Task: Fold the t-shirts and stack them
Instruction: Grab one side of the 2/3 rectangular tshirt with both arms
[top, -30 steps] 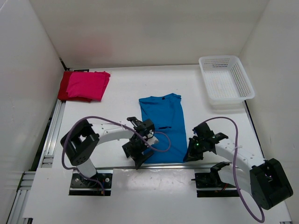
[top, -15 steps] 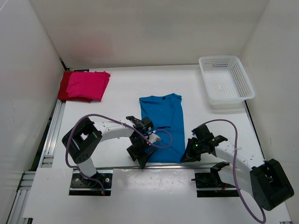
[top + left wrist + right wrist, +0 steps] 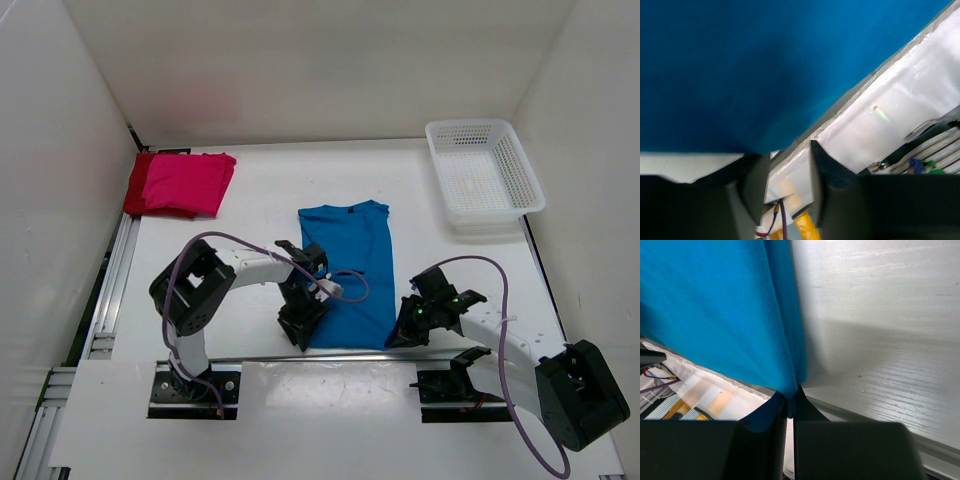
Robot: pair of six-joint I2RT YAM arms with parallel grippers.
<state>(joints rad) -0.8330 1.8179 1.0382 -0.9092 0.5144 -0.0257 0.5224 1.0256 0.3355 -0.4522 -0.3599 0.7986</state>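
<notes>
Bright even light; blue t-shirt [image 3: 740,60] blurred in left wrist view.

White walls [image 3: 300,70], white table [image 3: 262,190]

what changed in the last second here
The left tool edged in at the near left corner of the blue t-shirt, and its jaws narrowed around that corner but are not yet pinched. The right tool stayed shut on the near right corner. The pink t-shirt, the dark red t-shirt and the basket did not move.
</notes>
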